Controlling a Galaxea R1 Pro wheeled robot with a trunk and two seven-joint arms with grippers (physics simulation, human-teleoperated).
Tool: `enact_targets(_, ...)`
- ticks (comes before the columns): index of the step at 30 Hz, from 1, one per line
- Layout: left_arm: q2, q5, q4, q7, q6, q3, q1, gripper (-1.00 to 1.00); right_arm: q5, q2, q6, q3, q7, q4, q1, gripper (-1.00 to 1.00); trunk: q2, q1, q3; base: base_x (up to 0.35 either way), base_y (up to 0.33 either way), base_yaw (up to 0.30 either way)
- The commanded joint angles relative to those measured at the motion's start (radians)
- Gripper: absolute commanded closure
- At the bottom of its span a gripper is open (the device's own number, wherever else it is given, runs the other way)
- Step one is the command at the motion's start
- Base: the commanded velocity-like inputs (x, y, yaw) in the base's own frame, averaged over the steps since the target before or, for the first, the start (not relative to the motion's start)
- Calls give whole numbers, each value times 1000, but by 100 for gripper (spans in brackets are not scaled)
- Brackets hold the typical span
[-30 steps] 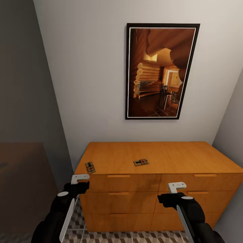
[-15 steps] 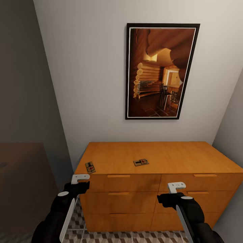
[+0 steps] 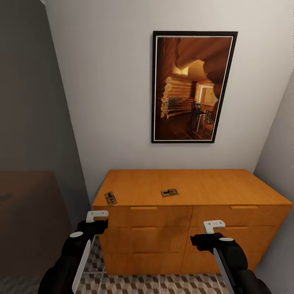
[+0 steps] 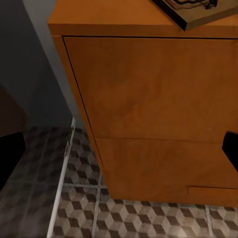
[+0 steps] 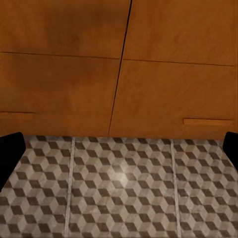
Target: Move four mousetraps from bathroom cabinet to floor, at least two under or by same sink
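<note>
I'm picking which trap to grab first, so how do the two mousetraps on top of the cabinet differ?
The left mousetrap lies at the cabinet top's front left corner, close to the edge; the middle mousetrap lies farther back, near the centre. The left one runs front to back, slightly angled; the middle one runs mostly sideways. The left one is nearer the left gripper. Both are small flat tan boards with a red mark.

mousetrap cut off by picture edge, both tools' fingertips barely visible at edges
</note>
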Motion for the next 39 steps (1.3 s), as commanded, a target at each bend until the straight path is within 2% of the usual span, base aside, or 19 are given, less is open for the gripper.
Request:
enact_targets(1, 0, -10, -1, -3, 3, 1, -1, -100, 8, -2, 5, 2, 1, -1, -1, -100, -1, 0, -1, -25, 0, 0)
enact_targets(15, 0, -10, 0, -4, -1, 1, -1, -100, 8, -2, 6, 3, -1, -1, -2, -100, -1, 0, -1, -6, 0, 0)
enact_targets(19, 0, -10, 0, -3, -1, 0, -1, -100, 9, 5, 60, 3, -1, -1, -51, -100, -1, 0, -1, 0, 0, 0)
enact_targets(20, 0, -10, 2, -2, -1, -1, -1, -100, 9, 7, 79, 3, -1, -1, -88, -100, -1, 0, -1, 0, 0, 0)
enact_targets(23, 0, -10, 3, -2, -1, -2, -1, -100, 9, 8, 79, 3, -1, -2, -128, -100, -1, 0, -1, 0, 0, 0)
enact_targets(24, 0, -9, 3, -2, -2, -2, -1, -100, 9, 8, 79, 3, -1, -2, -174, -100, -1, 0, -1, 0, 0, 0)
enact_targets(27, 0, -10, 3, -2, -2, -2, -1, -100, 8, 8, 79, 3, -1, -2, -202, -100, -1, 0, -1, 0, 0, 0)
enact_targets(29, 0, -10, 3, -3, -2, -2, -1, -100, 8, 9, 79, 3, -1, -2, -244, -100, -1, 0, -1, 0, 0, 0)
enact_targets(39, 0, -10, 0, -7, -2, -3, -1, -100, 8, 9, 79, 3, 0, -2, -306, -100, -1, 0, -1, 0, 0, 0)
